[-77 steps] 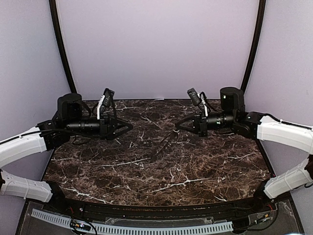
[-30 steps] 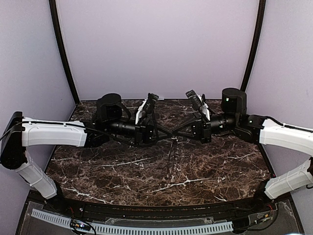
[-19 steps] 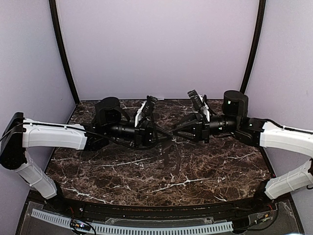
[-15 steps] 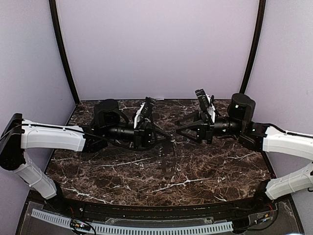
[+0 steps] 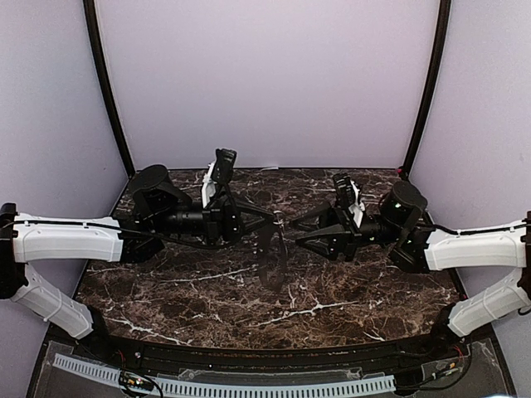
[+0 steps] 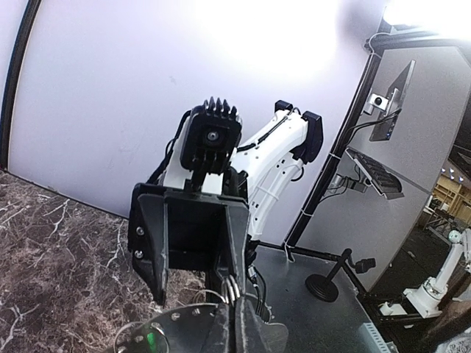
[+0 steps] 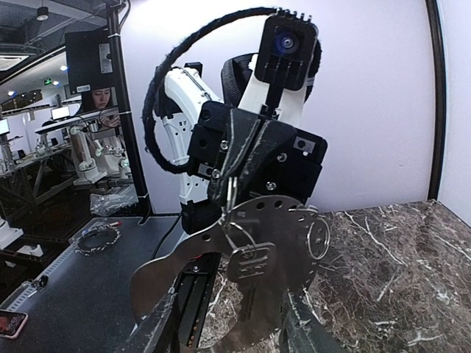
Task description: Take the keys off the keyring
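Two black two-finger grippers were pointed tip to tip above the dark brown, white-veined marble table (image 5: 207, 290). The left gripper (image 5: 271, 218) was pressed fully shut on the thin, pale grey wire keyring (image 7: 229, 204), which was pinched at its top between the fingertips (image 6: 249, 334). From the ring, flat silvery metal keys (image 7: 276, 220) pierced with small holes and a small rectangular metal tag (image 7: 250, 263) were hung in the air, clear of the tabletop and just in front of the right gripper (image 5: 293, 230). The jaws of the right gripper were spread well apart, and nothing was held between them.
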You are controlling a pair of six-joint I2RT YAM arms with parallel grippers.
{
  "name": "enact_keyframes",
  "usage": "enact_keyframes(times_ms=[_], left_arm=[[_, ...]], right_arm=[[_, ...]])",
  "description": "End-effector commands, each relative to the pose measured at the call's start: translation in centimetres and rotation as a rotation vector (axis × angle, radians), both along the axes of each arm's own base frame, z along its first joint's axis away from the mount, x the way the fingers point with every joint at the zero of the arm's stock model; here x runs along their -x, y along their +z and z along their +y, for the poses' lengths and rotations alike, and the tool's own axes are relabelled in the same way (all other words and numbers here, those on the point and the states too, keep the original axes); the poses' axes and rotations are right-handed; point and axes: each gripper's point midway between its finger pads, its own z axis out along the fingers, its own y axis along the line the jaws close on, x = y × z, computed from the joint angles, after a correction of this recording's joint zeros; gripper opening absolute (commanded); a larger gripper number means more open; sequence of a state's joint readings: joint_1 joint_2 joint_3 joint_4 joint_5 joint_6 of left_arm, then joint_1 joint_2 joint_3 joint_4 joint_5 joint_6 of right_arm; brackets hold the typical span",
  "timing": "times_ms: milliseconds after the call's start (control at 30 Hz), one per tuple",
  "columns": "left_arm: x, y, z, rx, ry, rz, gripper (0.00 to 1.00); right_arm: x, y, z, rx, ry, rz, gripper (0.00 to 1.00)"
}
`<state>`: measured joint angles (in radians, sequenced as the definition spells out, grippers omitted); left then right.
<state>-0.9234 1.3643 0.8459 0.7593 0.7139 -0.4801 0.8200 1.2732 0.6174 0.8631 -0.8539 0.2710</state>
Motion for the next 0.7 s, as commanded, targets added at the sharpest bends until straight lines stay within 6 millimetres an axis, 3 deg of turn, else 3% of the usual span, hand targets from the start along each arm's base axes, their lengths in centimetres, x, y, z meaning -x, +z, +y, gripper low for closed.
enact_keyframes(times_ms=[0, 300, 667], left_arm=[[1.2, 2.5, 1.0, 0.075, -0.025, -0.031, 0.0], [2.1, 3.1, 0.9, 0.089, -0.093, -0.034, 0.0], [2.7, 3.2, 0.8, 0.09, -0.14, -0.044, 0.0]], right_arm=[[1.6, 3.1, 0.4, -0.092, 0.054, -0.101, 0.46], [1.7, 3.6, 1.4, -0.087, 0.034, -0.108, 0.41], [1.3, 3.5, 2.5, -0.069, 0.023, -0.083, 0.18]])
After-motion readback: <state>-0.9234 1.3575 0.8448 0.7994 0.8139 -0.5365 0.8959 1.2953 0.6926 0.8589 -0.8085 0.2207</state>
